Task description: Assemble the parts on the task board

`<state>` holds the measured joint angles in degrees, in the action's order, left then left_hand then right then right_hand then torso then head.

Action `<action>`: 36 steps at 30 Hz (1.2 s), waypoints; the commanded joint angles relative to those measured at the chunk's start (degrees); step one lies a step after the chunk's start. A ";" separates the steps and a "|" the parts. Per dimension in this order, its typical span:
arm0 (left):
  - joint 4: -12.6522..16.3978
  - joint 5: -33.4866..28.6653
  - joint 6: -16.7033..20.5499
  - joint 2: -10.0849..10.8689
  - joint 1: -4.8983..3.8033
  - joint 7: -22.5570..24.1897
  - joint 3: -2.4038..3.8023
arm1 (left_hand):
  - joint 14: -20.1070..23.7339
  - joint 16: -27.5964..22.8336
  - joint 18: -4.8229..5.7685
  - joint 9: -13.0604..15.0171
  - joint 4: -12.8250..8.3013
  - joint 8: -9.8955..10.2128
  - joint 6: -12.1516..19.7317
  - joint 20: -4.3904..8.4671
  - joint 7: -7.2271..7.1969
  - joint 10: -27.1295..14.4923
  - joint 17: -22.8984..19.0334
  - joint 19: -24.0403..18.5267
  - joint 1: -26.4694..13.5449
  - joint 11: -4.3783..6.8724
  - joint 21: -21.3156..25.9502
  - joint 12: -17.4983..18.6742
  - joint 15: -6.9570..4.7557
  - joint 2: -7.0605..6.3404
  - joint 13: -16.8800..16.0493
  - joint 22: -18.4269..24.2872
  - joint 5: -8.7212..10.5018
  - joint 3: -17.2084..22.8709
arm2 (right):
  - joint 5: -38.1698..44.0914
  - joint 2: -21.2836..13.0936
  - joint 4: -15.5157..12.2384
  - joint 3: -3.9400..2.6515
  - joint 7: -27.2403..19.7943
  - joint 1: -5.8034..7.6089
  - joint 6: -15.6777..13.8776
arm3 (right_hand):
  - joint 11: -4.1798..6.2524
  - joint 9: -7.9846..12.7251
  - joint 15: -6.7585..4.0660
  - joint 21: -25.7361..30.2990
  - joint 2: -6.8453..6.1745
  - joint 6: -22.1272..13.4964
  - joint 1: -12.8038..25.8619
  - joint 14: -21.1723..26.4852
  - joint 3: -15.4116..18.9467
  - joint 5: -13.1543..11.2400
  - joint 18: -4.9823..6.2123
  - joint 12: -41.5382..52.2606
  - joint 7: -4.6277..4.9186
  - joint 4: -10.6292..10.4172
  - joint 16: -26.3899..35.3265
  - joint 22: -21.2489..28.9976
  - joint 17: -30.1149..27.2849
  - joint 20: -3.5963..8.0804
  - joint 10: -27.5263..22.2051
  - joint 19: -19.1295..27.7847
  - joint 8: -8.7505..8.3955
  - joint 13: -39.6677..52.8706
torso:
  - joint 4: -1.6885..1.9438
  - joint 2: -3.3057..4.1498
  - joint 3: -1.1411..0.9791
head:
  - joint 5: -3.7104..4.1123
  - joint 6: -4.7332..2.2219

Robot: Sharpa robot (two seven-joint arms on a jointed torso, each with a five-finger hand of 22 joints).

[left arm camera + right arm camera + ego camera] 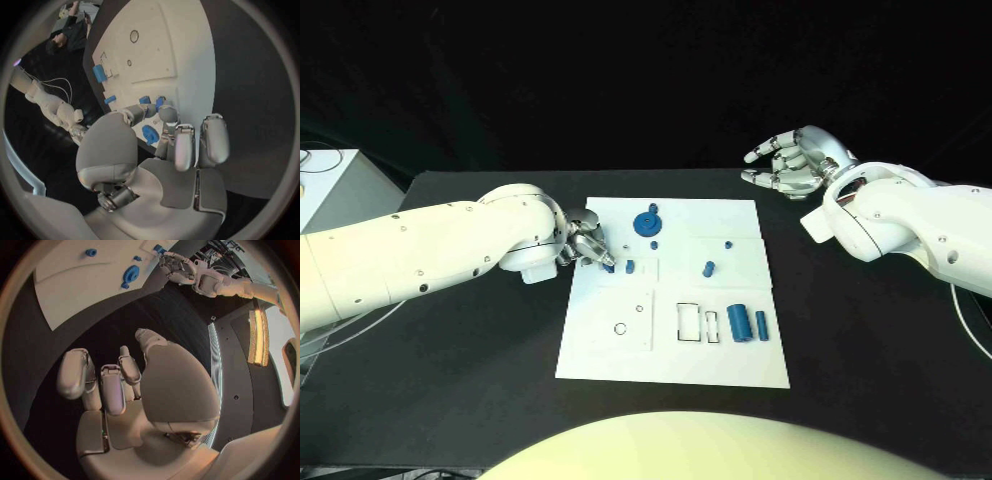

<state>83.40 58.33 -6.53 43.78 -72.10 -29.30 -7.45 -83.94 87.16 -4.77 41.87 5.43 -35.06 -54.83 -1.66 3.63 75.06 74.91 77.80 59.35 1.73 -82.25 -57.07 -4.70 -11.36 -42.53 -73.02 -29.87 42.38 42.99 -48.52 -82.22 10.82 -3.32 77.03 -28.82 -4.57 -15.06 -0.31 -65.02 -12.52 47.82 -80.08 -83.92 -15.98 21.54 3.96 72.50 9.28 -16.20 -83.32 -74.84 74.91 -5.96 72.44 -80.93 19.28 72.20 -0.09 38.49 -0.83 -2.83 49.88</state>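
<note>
Several small blue parts sit on the white task board, a flat rectangular plate lying in the middle of the black table. Near its far edge lies a round blue disc part with a small tab sticking out. Closer in, two short blue pieces sit just beside my left fingertips, and another small blue piece lies a little further toward my right. Toward the near right part of the board, two blue cylinders lie side by side, next to a rectangular outline cut in the plate. A small ring shows on the near left part of the board.

My left hand reaches over the board's left edge, fingers bent down with the tips close together by the short blue pieces; I cannot tell whether they pinch one. My right hand hovers over the table beyond the board's far right corner, fingers loosely curled and apart, holding nothing
</note>
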 commanded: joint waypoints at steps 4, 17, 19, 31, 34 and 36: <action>-0.07 0.65 -1.15 -0.29 0.03 -0.06 0.01 | -4.71 0.15 0.71 0.07 -10.66 -0.18 -1.21 0.08 -1.03 0.47 9.90 0.26 -0.03 0.11 -0.23 -0.22 -0.28 0.55 0.06 0.02 -0.29 10.45 | 0.34 -0.02 -0.05 -0.01 -0.60 -0.05 0.83 | 0.12 0.09 0.30 0.11 -0.02 -0.42 0.60 -2.79 -0.41 0.40 1.15 -0.06 0.09 0.03 0.20 -0.01 4.17 0.18 0.15 0.05 0.40 0.01 | -0.03 0.00 -0.01 | -0.18 0.01; -0.36 0.81 -1.50 -0.78 0.11 -0.10 -0.01 | -4.71 0.15 0.72 0.07 -10.69 -0.17 -1.22 0.09 -1.04 0.50 9.91 0.28 -0.03 0.13 -0.25 -0.22 -0.29 0.58 0.04 -0.03 -0.31 10.46 | 0.35 -0.05 -0.10 -0.01 -0.66 -0.08 0.94 | 0.13 0.09 0.29 0.09 -0.02 -0.40 0.64 -2.82 -0.47 0.43 1.14 -0.05 0.08 0.03 0.17 -0.03 4.23 0.19 0.16 0.01 0.43 -0.02 | -0.03 0.01 -0.01 | -0.26 0.12; -0.39 0.83 -1.72 -0.86 0.14 -0.12 -0.02 | -4.71 0.15 0.72 0.07 -10.69 -0.17 -1.22 0.09 -1.04 0.50 9.91 0.28 -0.03 0.13 -0.25 -0.22 -0.29 0.58 0.04 -0.03 -0.31 10.46 | 0.35 -0.07 -0.11 -0.01 -0.66 -0.08 0.97 | 0.13 0.09 0.29 0.09 -0.02 -0.40 0.64 -2.82 -0.47 0.43 1.14 -0.05 0.08 0.03 0.17 -0.03 4.23 0.19 0.16 0.01 0.43 -0.02 | -0.04 0.00 -0.02 | -0.27 0.12; -0.59 1.36 -3.52 -1.16 0.35 -0.27 -0.21 | -4.71 0.16 0.72 0.07 -10.73 -0.16 -1.22 0.12 -1.04 0.57 9.93 0.26 -0.05 0.13 -0.24 -0.29 -0.31 0.63 -0.11 0.00 -0.32 10.49 | 0.35 -0.16 -0.13 -0.01 -0.68 -0.11 1.04 | 0.13 0.09 0.29 0.09 -0.02 -0.40 0.64 -2.82 -0.47 0.43 1.14 -0.05 0.08 0.03 0.17 -0.03 4.23 0.19 0.16 0.01 0.43 -0.02 | 0.00 -0.02 -0.01 | 0.03 0.12; -0.70 1.75 -3.51 -1.11 0.37 -0.28 -0.24 | -4.71 0.15 0.71 0.06 -10.75 -0.15 -1.22 0.13 -1.04 0.54 9.91 0.24 -0.07 0.13 -0.24 -0.19 -0.32 0.65 0.02 0.00 -0.33 10.49 | 0.35 -0.19 -0.15 -0.01 -0.68 -0.12 1.03 | 0.13 0.09 0.29 0.09 -0.02 -0.40 0.64 -2.82 -0.47 0.43 1.14 -0.05 0.08 0.03 0.17 -0.03 4.23 0.19 0.16 0.01 0.43 -0.02 | 0.02 -0.01 -0.02 | 0.11 0.12; -0.80 2.03 -3.24 -1.07 0.38 -0.27 -0.25 | -4.74 0.21 0.75 0.06 -10.76 -0.15 -1.23 0.13 -1.05 0.60 10.02 0.34 -0.07 0.14 -0.30 -0.29 -0.32 0.66 -0.13 -0.13 -0.34 10.50 | 0.35 -0.21 -0.15 -0.01 -0.68 -0.12 1.02 | 0.13 0.09 0.29 0.09 -0.02 -0.40 0.64 -2.82 -0.47 0.43 1.14 -0.05 0.08 0.03 0.17 -0.03 4.23 0.19 0.16 0.01 0.43 -0.02 | 0.03 0.01 -0.02 | 0.09 0.12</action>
<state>82.68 59.42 -8.25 42.80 -72.04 -29.38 -7.47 -83.95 87.15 -4.77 41.90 5.43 -34.86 -55.03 -1.66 3.43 75.39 74.91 77.80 59.24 1.81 -82.25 -57.07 -4.69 -11.47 -42.59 -73.05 -29.83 42.38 42.99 -48.70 -82.27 10.82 -3.35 76.95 -28.63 -4.57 -15.02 -0.31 -65.02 -12.52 47.82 -80.08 -83.92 -16.14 21.75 3.96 72.50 9.28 -16.04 -83.32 -74.84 74.90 -5.96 72.44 -80.93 19.51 72.21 -0.07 38.49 -0.85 -2.76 50.00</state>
